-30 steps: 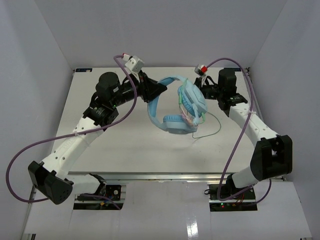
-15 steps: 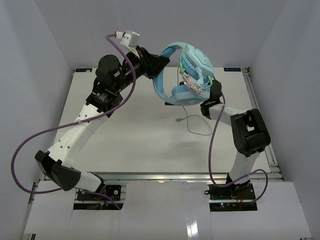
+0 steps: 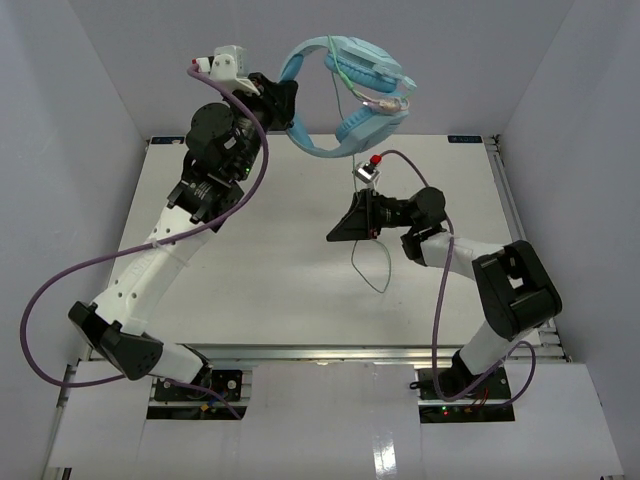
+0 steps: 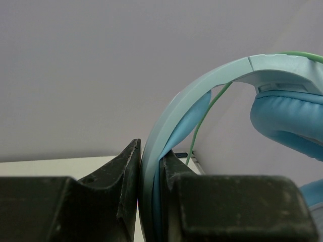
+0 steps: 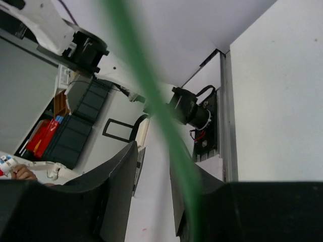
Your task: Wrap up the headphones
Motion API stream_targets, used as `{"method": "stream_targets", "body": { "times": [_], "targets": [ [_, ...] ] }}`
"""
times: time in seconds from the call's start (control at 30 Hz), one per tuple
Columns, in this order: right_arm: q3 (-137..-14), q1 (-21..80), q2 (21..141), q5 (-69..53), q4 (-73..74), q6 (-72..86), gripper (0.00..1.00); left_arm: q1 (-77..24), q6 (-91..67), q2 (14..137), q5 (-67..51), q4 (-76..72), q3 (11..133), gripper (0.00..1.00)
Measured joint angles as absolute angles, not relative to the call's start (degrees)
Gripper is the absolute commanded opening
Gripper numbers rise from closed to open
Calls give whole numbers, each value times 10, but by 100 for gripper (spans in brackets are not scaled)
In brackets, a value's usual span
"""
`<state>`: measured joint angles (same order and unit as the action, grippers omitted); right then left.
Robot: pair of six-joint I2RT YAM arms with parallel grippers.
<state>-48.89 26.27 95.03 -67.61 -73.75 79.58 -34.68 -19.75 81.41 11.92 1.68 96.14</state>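
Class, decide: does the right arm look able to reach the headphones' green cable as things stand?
Probably yes: the cable hangs right at the right end effector, across its open jaws, nothing blocking.

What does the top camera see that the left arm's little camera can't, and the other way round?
Only the top camera shows the whole table, the right gripper and the whole headphones held high, cable dangling down. Only the left wrist camera shows, close up, the left gripper squeezing the headband between its fingers. Both show the blue headphones, the green cable and the left gripper.
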Motion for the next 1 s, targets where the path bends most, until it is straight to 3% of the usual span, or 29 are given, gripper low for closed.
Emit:
{"method": "stream_targets", "body": {
  "times": [0.37,0.5,0.6,0.73,1.0],
  "targets": [
    [-445,369,799,-716,-745,632,35,-347,-89,864,296,-48,983,0],
    [-440,369,744,-721,-666,514,25,-342,-34,885,333,-70,984,0],
    [-447,369,703,-720,-533,390,20,-339,7,898,348,-79,985,0],
    [-534,374,690,-662,-237,168,17,-335,50,910,356,-78,983,0],
    [-771,403,718,-379,204,-197,15,-331,90,920,335,-65,894,0]
  ]
}}
